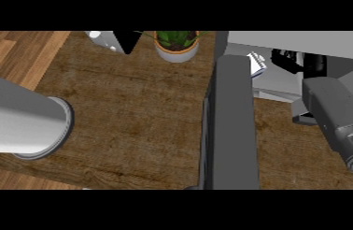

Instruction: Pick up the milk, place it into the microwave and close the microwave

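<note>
Right hand (298, 61) inside microwave (276, 86), near milk (257, 64); whether holding it, cannot tell. Door (234, 126) open.

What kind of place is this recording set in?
Most likely a kitchen: a wooden counter, a microwave with its door open, and a potted plant at the counter's far edge.

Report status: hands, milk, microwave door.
Right hand in microwave beside milk, hold unclear. Left hand unseen. Microwave door open.
</note>
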Available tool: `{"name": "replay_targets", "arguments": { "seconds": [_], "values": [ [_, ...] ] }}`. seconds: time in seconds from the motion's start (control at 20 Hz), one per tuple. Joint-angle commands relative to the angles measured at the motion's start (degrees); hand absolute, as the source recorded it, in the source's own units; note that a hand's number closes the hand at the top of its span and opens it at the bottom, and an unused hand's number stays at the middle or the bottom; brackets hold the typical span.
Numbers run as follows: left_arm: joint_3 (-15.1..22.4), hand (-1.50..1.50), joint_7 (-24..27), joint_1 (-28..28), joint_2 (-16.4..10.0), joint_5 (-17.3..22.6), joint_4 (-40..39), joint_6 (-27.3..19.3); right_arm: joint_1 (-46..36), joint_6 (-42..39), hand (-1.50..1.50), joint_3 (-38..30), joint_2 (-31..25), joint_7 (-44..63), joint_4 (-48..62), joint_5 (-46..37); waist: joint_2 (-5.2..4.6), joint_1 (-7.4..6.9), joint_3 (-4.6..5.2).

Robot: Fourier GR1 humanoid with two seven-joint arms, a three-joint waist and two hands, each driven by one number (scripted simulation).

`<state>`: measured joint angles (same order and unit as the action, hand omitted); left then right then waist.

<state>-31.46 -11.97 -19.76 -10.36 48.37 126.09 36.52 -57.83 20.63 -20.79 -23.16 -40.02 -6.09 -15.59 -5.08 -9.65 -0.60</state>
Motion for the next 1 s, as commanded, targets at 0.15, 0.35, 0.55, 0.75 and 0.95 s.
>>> {"name": "replay_targets", "arguments": {
  "seconds": [0.15, 0.35, 0.55, 0.75, 0.95],
  "values": [
    [0.38, -1.5, -0.08, 1.16, -0.44, -0.62, -1.12, 0.31, -0.71, 0.16, 1.5, -0.52, -2.0, 0.59, 0.2, 0.15, -0.6, -0.92, -0.05],
    [0.04, -1.5, 0.22, 1.89, -0.3, -1.61, -0.79, -0.2, -1.14, -0.27, 1.5, -0.65, -2.8, 1.01, 0.42, 0.12, -0.68, -1.43, -0.12],
    [-0.37, -1.5, 0.27, 3.31, -1.56, -2.85, -1.86, 0.18, -2.03, 1.01, 1.5, -0.9, -2.33, 1.62, 0.46, 0.22, -1.19, -1.98, -0.09],
    [-0.41, -1.5, -0.27, 4.18, -2.55, -3.53, -1.73, -0.16, -1.97, 0.35, 1.5, -0.95, -2.85, 0.77, 0.28, 0.16, -1.22, -1.72, -0.23],
    [0.18, -1.5, -0.04, 4.35, -2.16, -4.13, -2.88, 0.53, 0.0, 10.0, 1.5, 2.88, -5.89, 3.52, 1.7, -4.43, -2.05, -2.21, 0.45]
  ]
}}
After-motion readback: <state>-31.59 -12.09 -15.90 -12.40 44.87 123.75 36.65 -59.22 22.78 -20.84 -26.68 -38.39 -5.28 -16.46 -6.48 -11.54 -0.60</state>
